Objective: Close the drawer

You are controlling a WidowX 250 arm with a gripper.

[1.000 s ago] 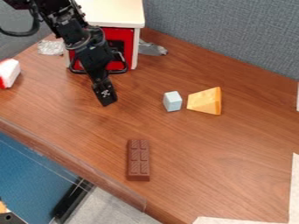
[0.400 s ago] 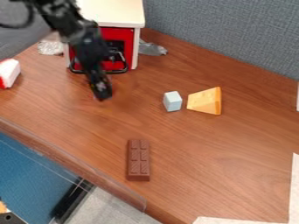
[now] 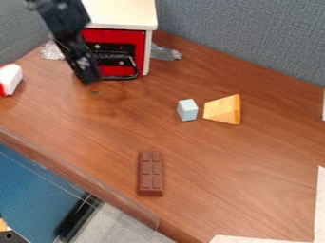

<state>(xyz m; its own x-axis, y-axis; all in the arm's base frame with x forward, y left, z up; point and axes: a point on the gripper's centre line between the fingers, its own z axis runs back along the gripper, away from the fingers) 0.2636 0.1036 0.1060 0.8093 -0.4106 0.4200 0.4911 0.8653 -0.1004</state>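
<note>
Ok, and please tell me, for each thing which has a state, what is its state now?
Drawer: looks closed, front about level with the cabinet.
Cabinet: upright.
Gripper: hanging in front of the cabinet.
Chocolate bar: whole, lying flat.
Cheese wedge: lying beside the pale block.
Pale block: resting on the table.

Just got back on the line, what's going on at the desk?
The arm's gripper hangs low in front of the left side of the red drawer, with nothing seen in its grasp. From this angle I can't tell whether it touches the black handle. The drawer looks shut, its front about even with the white cabinet. The chocolate bar, pale block and cheese lie on the desk, away from the gripper.
</note>
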